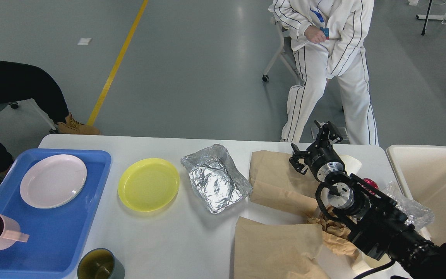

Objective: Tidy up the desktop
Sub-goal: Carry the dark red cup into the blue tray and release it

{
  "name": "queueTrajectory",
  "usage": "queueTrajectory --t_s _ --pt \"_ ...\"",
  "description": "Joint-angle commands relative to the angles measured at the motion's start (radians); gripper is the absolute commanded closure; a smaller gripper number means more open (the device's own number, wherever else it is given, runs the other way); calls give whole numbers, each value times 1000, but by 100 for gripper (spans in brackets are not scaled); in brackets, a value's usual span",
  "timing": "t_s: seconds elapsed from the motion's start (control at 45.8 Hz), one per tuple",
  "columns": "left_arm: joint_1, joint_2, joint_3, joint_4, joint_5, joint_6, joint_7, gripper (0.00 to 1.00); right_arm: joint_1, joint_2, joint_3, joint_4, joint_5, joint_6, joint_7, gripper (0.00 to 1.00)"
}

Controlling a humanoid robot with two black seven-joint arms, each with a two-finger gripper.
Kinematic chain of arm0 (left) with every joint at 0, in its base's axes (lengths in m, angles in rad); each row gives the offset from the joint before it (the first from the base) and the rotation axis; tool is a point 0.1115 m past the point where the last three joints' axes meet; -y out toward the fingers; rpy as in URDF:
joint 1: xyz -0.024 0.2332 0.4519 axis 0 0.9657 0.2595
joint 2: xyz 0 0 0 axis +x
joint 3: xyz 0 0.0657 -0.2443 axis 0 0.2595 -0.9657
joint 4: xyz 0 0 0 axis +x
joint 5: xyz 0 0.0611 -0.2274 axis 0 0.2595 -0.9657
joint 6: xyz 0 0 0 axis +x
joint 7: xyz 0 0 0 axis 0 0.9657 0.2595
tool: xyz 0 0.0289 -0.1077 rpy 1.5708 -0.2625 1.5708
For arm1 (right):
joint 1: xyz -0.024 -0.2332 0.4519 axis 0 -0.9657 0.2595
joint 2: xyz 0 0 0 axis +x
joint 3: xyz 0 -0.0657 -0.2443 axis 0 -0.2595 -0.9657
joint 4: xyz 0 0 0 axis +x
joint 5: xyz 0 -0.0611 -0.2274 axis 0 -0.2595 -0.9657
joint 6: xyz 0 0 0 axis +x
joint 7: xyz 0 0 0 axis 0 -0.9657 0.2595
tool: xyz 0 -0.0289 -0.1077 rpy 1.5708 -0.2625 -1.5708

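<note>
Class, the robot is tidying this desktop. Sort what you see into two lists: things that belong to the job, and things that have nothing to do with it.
Part of the job:
desktop
yellow plate
foil tray
brown paper bags
blue tray
beige bin
right gripper, open

Not part of it:
seated person in white
yellow floor line

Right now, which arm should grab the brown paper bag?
The right arm. Its pincer is open and hovers at the far edge of the brown paper bag, near the beige bin. The left arm is not in view.
</note>
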Motion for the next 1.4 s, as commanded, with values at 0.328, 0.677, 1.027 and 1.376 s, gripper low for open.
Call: queueTrajectory --t_s 0.328,0.677,1.027,1.376 --pt "23 -15 -9 45 1 0 0 93 0 0 0 0 -1 0 0 0" --pt "43 -16 -15 45 1 0 1 79 0 0 0 0 1 0 0 0" --pt "41 -15 -21 45 2 0 1 33 0 0 0 0 -1 0 0 0" --pt "-198 -65 2 4 10 0 12 5 0 0 0 0 1 0 0 0"
